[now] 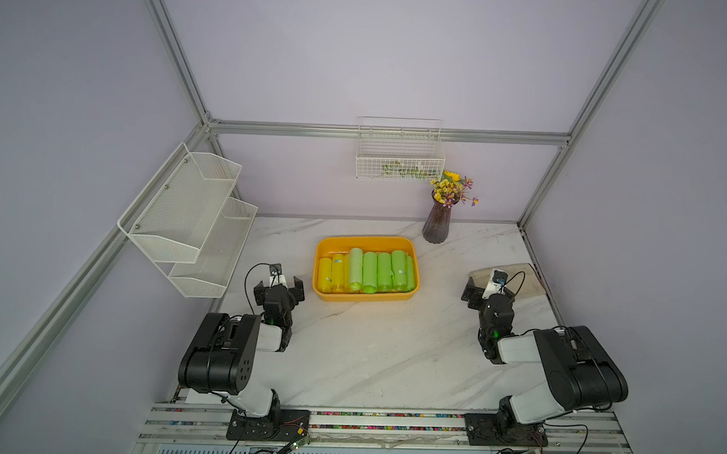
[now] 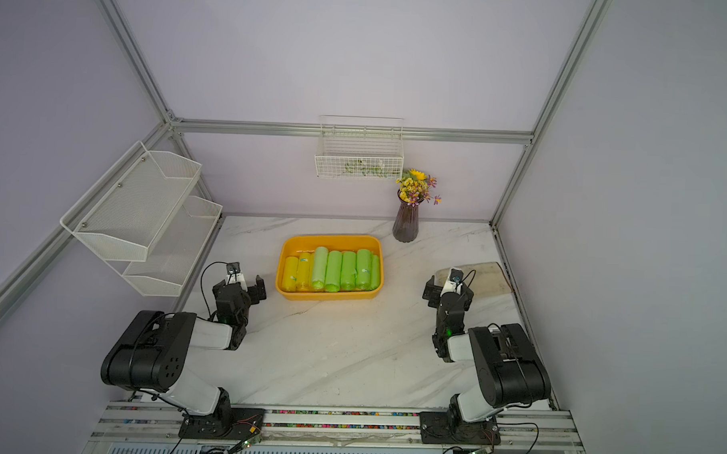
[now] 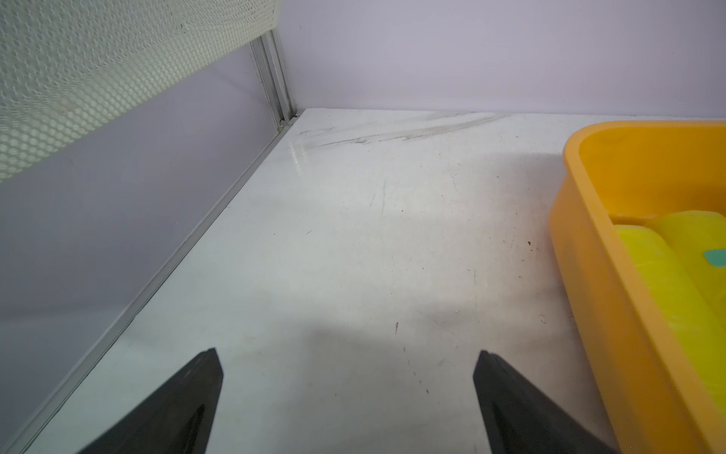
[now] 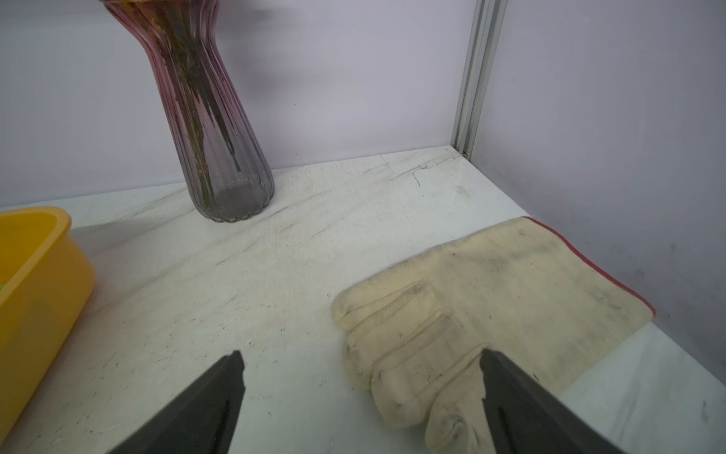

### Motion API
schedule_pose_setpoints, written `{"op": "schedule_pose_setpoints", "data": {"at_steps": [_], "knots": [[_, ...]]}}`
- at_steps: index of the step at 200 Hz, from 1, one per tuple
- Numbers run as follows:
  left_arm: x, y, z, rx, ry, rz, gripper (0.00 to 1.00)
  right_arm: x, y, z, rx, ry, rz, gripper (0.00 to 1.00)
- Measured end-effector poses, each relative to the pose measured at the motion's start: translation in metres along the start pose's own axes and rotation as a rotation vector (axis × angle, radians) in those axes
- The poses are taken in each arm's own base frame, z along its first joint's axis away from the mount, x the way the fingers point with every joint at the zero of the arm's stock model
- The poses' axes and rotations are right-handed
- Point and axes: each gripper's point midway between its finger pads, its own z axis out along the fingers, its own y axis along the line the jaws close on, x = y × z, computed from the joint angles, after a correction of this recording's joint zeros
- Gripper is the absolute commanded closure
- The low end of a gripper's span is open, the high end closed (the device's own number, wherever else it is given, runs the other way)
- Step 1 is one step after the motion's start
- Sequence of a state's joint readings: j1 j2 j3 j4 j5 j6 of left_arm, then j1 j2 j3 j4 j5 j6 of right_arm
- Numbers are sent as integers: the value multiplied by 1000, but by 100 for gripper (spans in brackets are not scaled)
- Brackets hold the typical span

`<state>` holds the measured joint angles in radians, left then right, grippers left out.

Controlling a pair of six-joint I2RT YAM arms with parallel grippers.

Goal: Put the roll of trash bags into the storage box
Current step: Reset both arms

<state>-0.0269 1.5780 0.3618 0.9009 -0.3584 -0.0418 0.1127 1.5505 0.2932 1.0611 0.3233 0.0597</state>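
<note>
The storage box [image 1: 365, 297] sits near the middle of the worktop [image 1: 370, 353], a little toward 12 o'clock. Its long side faces the arms, so either one can reach it. Inside, the rolls of trash bags [image 1: 369, 273] lie side by side in a row, two yellow ones at the 9 o'clock end and green ones filling the rest toward 3 o'clock. Packed parallel like this, they brace each other and should not roll about. In both top views no roll shows on the worktop outside the box, so the task looks finished.

The left pincer [image 1: 279, 286] hangs at 9 o'clock of the box, near its short wall, with its jaws spread wide. The left wrist view shows only bare worktop between them. The right pincer [image 1: 490, 291] waits at 3 o'clock, well apart from the box, equally wide and empty. One of its tips is over the fingers of a soiled glove [image 4: 491, 298], but it is not closed on it. Both arms are folded low near their bases, probably to leave the box unobstructed. The vase [image 1: 437, 224] stands at 1 o'clock of the box, clear of both arms.
</note>
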Motion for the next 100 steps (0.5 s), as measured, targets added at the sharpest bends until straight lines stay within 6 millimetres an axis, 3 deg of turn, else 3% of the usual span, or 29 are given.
{"op": "schedule_pose_setpoints", "data": {"at_steps": [100], "knots": [[-1, 0, 0, 0, -3, -1, 0, -4, 5, 2, -27, -25, -4, 1]]}}
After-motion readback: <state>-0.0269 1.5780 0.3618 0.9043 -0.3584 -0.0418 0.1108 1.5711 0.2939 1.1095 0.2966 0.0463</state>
